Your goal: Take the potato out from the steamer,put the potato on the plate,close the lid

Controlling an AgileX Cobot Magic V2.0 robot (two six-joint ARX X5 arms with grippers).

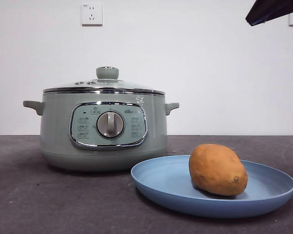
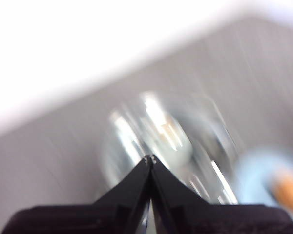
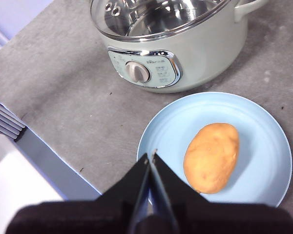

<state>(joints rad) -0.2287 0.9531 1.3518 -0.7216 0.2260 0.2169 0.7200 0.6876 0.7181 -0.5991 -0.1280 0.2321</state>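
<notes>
The orange-brown potato (image 1: 217, 169) (image 3: 212, 156) lies on its side on the light-blue plate (image 1: 161, 183) (image 3: 171, 122), in front and to the right of the sage-green steamer (image 1: 56, 131) (image 3: 210, 53). The glass lid (image 1: 107, 84) (image 3: 151, 19) sits flat on the steamer's rim, its green knob (image 1: 107, 73) on top. My right gripper (image 3: 150, 157) hangs shut and empty above the plate's edge, beside the potato. High above the blurred lid (image 2: 136, 141), my left gripper (image 2: 150, 158) is shut and holds nothing; the picture is smeared.
The dark grey table (image 1: 49, 204) carries only the steamer and the plate. A black arm tip (image 1: 273, 9) shows at the top right corner of the front view. The table's edge (image 3: 44, 146) and a white surface beyond it show in the right wrist view.
</notes>
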